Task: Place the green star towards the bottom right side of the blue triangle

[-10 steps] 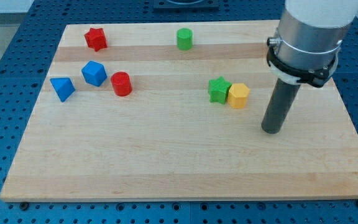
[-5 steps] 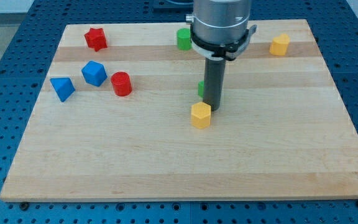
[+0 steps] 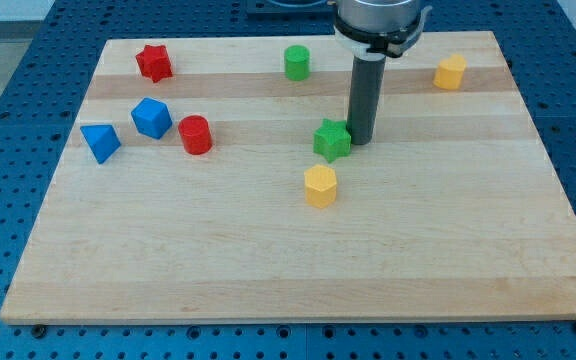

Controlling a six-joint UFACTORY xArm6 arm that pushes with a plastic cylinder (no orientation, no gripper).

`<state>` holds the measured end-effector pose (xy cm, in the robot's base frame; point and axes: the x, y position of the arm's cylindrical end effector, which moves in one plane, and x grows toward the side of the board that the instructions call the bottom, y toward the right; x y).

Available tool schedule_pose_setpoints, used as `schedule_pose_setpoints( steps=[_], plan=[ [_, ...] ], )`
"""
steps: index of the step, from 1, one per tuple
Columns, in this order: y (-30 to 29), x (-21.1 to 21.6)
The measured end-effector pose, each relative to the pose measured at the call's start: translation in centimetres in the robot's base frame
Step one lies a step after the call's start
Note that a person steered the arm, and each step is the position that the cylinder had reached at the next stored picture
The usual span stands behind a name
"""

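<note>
Now my tip [image 3: 360,140] (rod upright) touching green star [image 3: 332,139] rt side.

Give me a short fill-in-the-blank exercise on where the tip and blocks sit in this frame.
1. My tip stands just to the view's ____ of the green star.
2. The block directly toward the view's bottom from the green star is a ____ hexagon.
3. The blue triangle lies nearest the board's ____ edge in the view.
4. The block between the blue cube and the green star is a red ____.

Missing words: right; yellow; left; cylinder
</note>
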<state>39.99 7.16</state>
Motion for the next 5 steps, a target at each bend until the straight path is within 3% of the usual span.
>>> schedule_pose_setpoints(
  steps=[5],
  plan=[
    [-10.6, 4.7]
  ],
)
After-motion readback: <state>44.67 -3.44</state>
